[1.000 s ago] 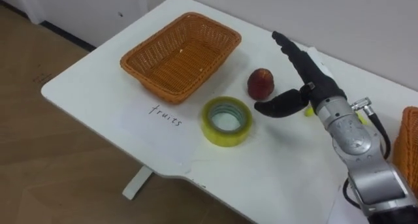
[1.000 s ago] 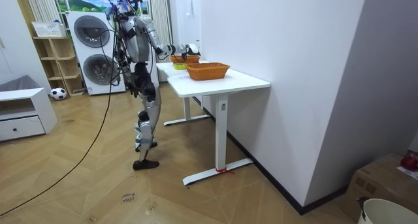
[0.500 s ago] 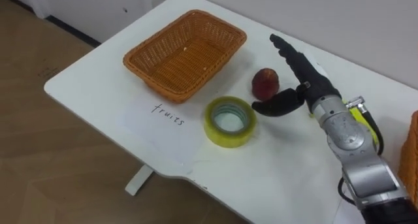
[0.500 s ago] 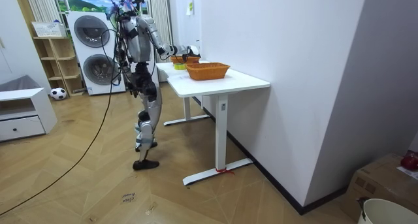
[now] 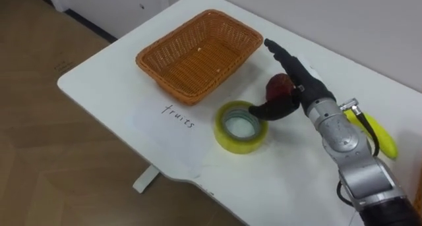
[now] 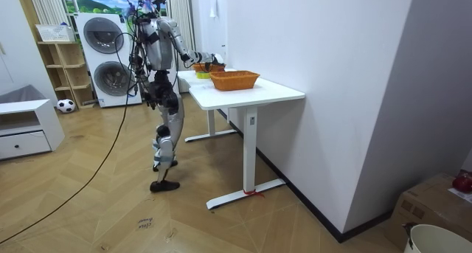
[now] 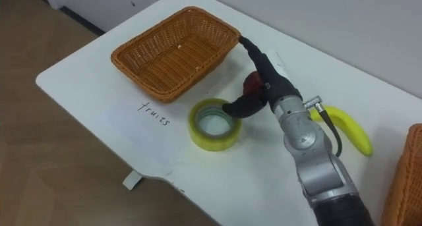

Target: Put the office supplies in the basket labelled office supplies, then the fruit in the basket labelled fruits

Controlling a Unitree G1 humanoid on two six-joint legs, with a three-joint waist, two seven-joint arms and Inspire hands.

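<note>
Apple [image 5: 278, 85] now sits under the right hand [image 5: 303, 89], which has moved in, fingers straight, unclenched. Wicker basket [image 5: 198, 55] lies bare.

A red apple [image 5: 276, 87] sits beside a flat yellow tape roll [image 5: 239, 145] near the empty wicker basket [image 5: 198, 55], banana [image 7: 349, 132] well apart.

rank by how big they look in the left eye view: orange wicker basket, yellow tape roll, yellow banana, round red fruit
1. orange wicker basket
2. yellow tape roll
3. yellow banana: one end hidden, so its rank against the roll is unsure
4. round red fruit: smallest, though the right hand covers part of it
</note>
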